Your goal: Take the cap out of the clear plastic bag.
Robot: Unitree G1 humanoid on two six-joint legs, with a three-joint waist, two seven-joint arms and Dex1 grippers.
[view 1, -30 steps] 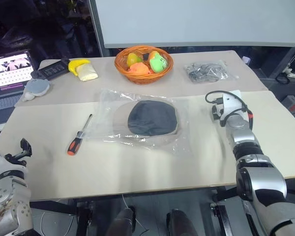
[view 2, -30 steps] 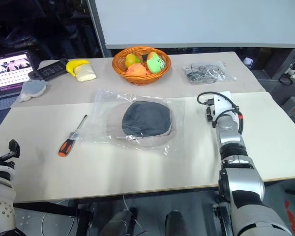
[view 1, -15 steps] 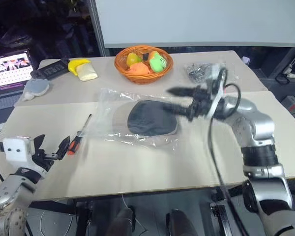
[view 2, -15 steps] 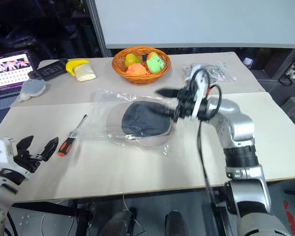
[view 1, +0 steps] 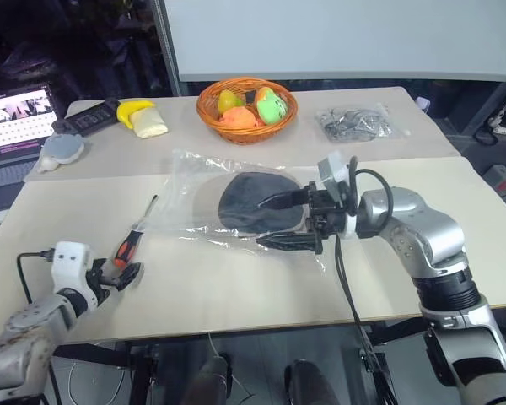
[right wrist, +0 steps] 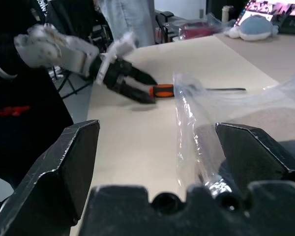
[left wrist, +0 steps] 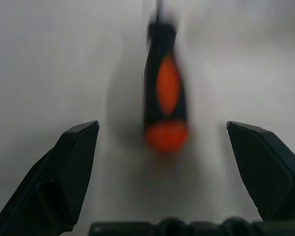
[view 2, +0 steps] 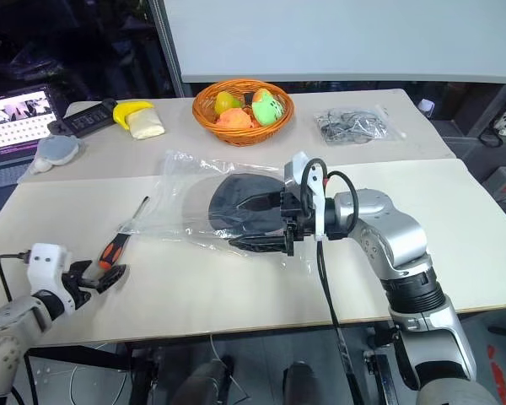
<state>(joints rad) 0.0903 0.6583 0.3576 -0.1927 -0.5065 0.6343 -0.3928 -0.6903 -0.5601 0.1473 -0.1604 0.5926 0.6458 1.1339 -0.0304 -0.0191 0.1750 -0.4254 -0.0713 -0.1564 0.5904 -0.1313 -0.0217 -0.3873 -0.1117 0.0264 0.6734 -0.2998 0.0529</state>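
In the left eye view, the clear plastic bag (view 1: 236,202) is seen lying flat on the middle of the table (view 1: 236,287), with the cap (view 1: 260,202) enclosed in it, dark lining upward. The right gripper (view 1: 282,223) is held level over the bag's near right edge, its fingers spread wide, one over the cap and one by the bag's near edge; nothing is grasped. A screwdriver (view 1: 135,232) with an orange and black handle lies just beside the bag's left edge, and the left gripper (view 1: 122,274) is stationed at the handle's end, likewise spread and empty. Farther back are found a basket of fruit (view 1: 246,105), a smaller bag of grey items (view 1: 354,123), a banana (view 1: 135,110), a grey-blue lump (view 1: 61,150) and a laptop (view 1: 13,126). In the left wrist view, the blurred screwdriver handle is framed between the two parted fingers (left wrist: 64,172), apart from both. In the right wrist view, the bag's crinkled edge rises between the open fingers (right wrist: 69,167), and beyond it the left gripper is seen at the screwdriver's handle.
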